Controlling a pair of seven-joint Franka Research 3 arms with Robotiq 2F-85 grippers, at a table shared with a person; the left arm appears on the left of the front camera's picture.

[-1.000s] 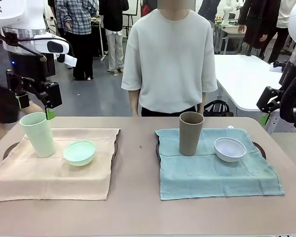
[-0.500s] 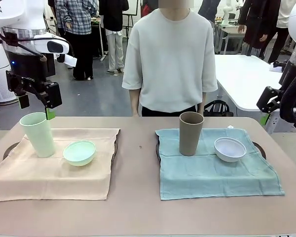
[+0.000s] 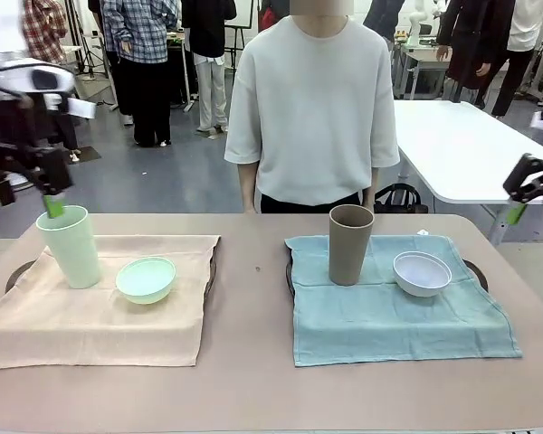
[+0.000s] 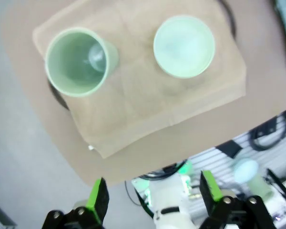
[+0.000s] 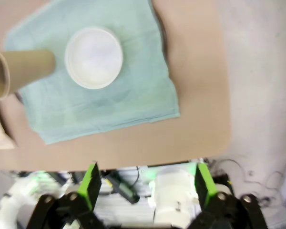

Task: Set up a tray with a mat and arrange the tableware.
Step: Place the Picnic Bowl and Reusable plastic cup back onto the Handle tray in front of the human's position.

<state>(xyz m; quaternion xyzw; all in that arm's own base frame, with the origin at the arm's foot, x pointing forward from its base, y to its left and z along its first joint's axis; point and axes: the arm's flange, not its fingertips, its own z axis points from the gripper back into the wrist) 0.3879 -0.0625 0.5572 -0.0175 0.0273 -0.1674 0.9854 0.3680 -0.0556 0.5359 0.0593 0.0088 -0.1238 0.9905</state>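
Observation:
A mint green tumbler (image 3: pixel 70 246) and a mint green bowl (image 3: pixel 146 278) stand on a beige mat (image 3: pixel 100 312) that covers a dark tray (image 3: pixel 18 271) on the left. On the right, a tan-brown tumbler (image 3: pixel 350 244) and a white bowl (image 3: pixel 422 273) stand on a teal mat (image 3: pixel 398 316) over a second tray (image 3: pixel 476 271). My left gripper (image 3: pixel 32 194) hangs blurred above and in front of the mint tumbler (image 4: pixel 78 59), open and empty (image 4: pixel 154 193). At the far right edge my right gripper (image 3: pixel 520 203) is off the table, open and empty (image 5: pixel 145 183), high up to the right of the white bowl (image 5: pixel 94 57).
A person in a pale shirt (image 3: pixel 312 108) stands at the table's far side, hands not over the table. Bare tabletop (image 3: pixel 253 298) lies between the two mats and along the front edge. A white table (image 3: pixel 462 145) stands behind on the right.
My left arm has swung left and shows motion blur. The right arm has drawn back towards the right edge. The tumblers, bowls and mats have not moved.

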